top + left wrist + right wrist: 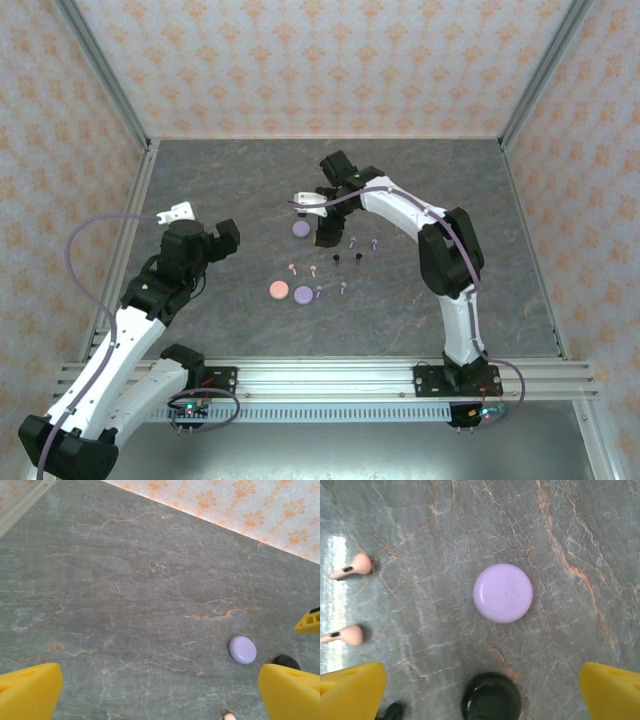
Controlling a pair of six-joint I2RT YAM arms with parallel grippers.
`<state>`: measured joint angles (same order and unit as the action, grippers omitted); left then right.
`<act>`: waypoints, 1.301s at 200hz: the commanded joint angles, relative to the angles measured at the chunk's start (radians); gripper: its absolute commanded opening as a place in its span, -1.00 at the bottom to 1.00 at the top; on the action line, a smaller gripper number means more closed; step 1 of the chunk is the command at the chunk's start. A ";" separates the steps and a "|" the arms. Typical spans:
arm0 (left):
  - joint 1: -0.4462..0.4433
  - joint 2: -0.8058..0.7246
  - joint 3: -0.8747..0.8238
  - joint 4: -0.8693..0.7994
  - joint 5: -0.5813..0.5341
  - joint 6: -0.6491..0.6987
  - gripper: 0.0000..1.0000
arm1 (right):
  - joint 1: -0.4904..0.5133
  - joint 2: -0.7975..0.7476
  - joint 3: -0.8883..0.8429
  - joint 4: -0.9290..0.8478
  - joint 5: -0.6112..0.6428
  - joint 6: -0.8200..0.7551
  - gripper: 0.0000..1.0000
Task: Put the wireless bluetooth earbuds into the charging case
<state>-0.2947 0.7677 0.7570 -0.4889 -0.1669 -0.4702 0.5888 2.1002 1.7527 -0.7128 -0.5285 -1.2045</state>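
Near the far lilac case [502, 593], the right tool [480, 692] stands spread apart, the left tool [160, 695] likewise.

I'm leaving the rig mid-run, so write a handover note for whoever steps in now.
Left gripper open, empty, left of the cluster.
Right gripper open, empty, by the lilac case and black case.
Pink case and second lilac case sit nearer the front.
Earbuds lie loose on the table: pinkish, lilac, black.
Done: nothing inserted.
Left: open cases, seat every bud.
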 commanded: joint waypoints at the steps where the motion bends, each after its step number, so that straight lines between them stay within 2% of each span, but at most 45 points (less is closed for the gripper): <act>1: 0.000 -0.013 -0.007 -0.045 -0.059 0.020 1.00 | 0.008 0.062 0.111 -0.075 -0.001 -0.095 0.92; 24: 0.000 -0.015 -0.011 -0.046 -0.071 0.020 1.00 | 0.019 0.137 0.202 -0.115 0.016 -0.109 0.84; 104: 0.000 -0.016 -0.013 -0.057 -0.096 0.019 1.00 | 0.054 0.299 0.334 -0.146 0.019 -0.128 0.76; 165: 0.000 -0.015 -0.015 -0.062 -0.094 0.014 1.00 | 0.062 0.406 0.457 -0.194 0.038 -0.112 0.62; 260: 0.000 -0.014 -0.015 -0.063 -0.095 0.018 1.00 | 0.060 0.394 0.426 -0.231 0.090 -0.094 0.30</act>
<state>-0.2947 0.7654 0.7490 -0.5289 -0.2226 -0.4629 0.6483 2.4939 2.1963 -0.9138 -0.4900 -1.2999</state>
